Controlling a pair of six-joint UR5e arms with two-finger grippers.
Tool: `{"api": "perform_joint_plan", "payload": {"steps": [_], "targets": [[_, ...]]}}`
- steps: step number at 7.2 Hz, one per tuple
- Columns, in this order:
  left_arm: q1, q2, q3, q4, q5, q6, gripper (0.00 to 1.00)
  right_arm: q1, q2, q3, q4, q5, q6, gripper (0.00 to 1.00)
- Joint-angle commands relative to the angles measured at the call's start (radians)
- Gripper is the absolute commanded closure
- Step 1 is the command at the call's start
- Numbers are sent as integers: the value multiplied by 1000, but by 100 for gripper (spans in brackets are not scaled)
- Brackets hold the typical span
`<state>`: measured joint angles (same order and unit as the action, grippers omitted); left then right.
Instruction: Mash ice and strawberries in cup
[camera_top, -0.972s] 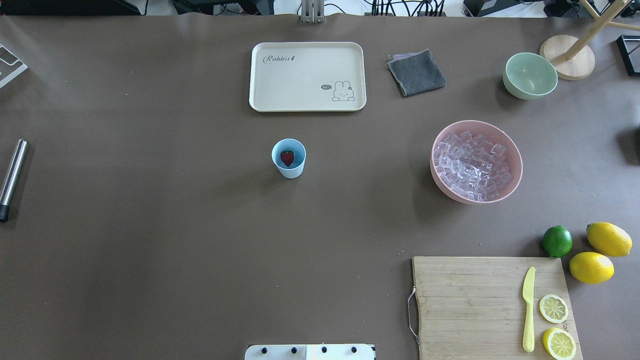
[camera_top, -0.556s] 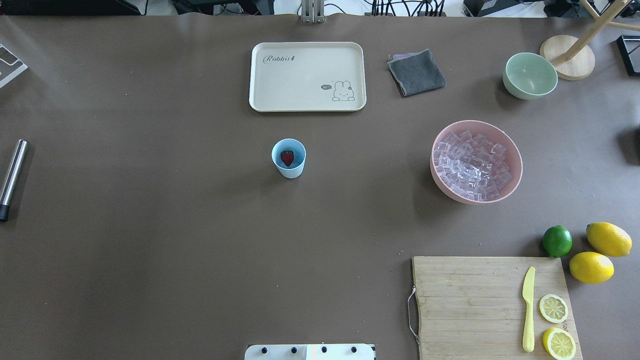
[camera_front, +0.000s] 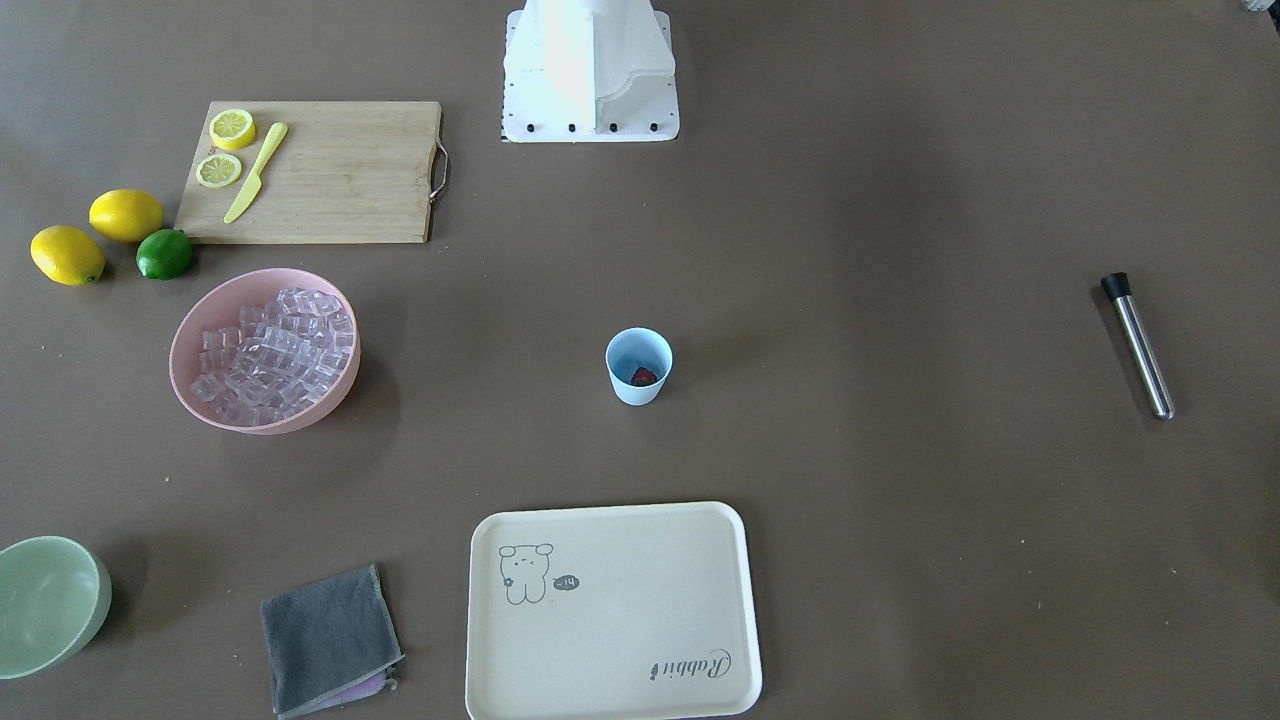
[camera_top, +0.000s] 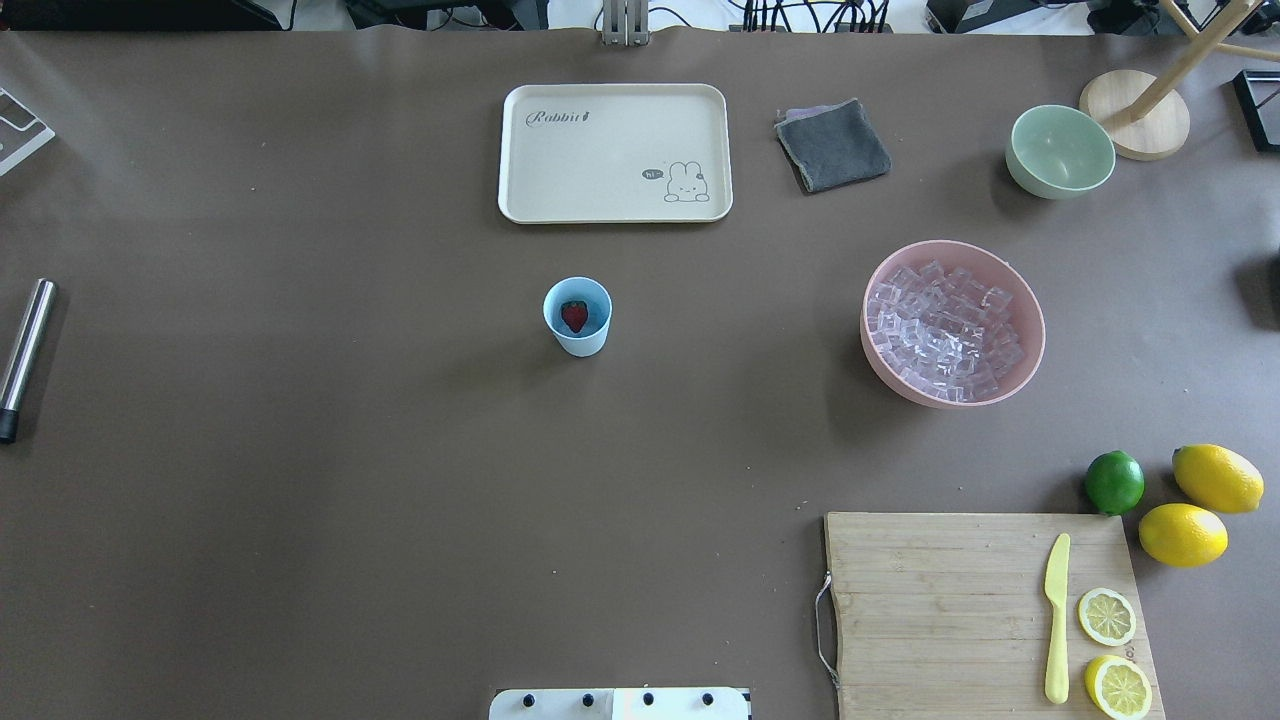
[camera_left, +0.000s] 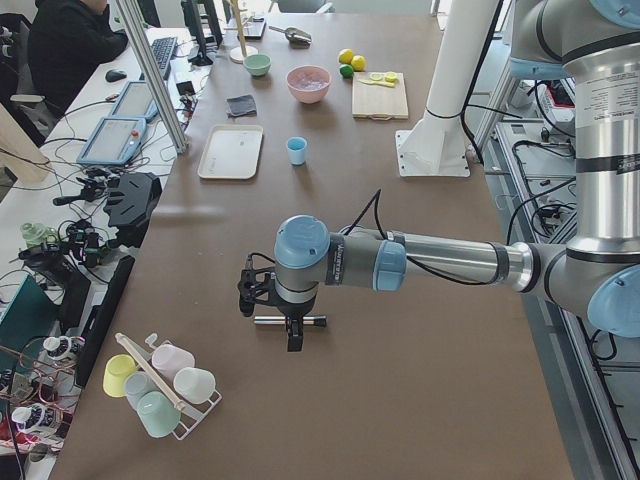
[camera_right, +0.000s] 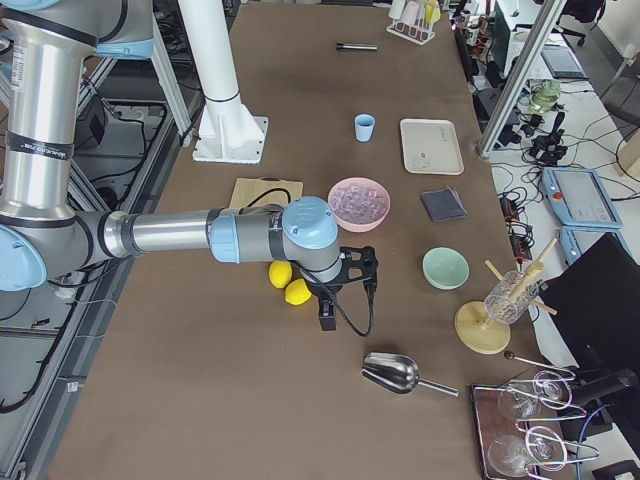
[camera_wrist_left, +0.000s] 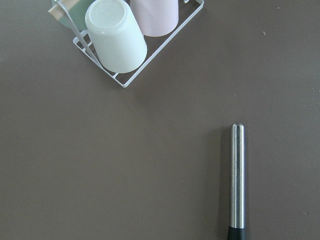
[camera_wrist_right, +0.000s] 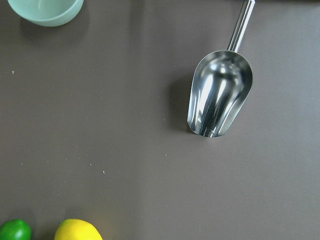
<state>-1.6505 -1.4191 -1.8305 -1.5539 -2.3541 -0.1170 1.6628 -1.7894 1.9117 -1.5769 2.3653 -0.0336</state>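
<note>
Opening stage: the strawberry (camera_top: 574, 316) lies in the light-blue cup (camera_top: 582, 343) mid-table, and the ice (camera_top: 945, 330) fills the pink bowl (camera_top: 950, 246). Next, ice likely must reach the cup, perhaps by steel scoop (camera_wrist_right: 220, 100). The muddler (camera_wrist_left: 237, 175) lies under the left arm (camera_left: 430, 262). Both arms' jaws are holding nothing; whether either's are open cannot be told. The tray (camera_top: 610, 160) reads "Rabbit" and "hi".
</note>
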Motion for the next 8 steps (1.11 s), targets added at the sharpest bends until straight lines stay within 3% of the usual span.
{"api": "perform_joint_plan", "payload": {"steps": [1,8], "targets": [[-3,31,-13,35,-1,78,2,0,-2,7,0,0,0,0],[-5,25,62,28,-1,85,2,0,-13,10,0,2,0,0]]}}
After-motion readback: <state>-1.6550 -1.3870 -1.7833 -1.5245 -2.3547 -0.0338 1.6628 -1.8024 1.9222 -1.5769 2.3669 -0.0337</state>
